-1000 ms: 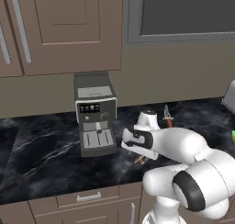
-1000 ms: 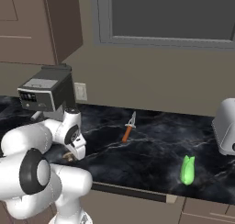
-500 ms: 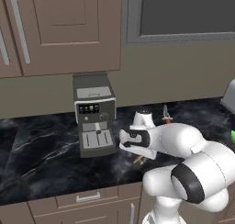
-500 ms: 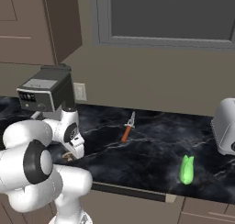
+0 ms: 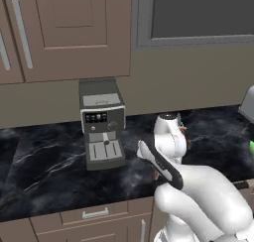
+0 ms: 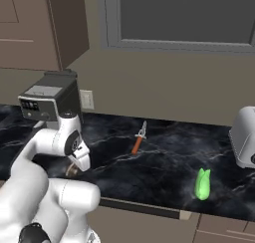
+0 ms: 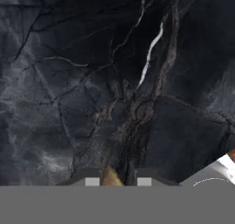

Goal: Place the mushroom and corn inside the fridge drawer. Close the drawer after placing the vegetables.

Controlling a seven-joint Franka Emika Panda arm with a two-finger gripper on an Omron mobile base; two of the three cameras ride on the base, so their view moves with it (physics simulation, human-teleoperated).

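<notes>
Hand (image 7: 118, 181) pinches the mushroom (image 7: 110, 177) — tan cap between its fingertips — low over the counter (image 7: 69, 81).

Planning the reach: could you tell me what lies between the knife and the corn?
Between knife and corn, just bare black countertop, per the right base view.

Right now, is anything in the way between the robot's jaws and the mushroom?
Nothing visible does. The jaws are down at the black counter, and a small tan piece, likely the mushroom, sits right between them. Whether they grip it is unclear.
</notes>
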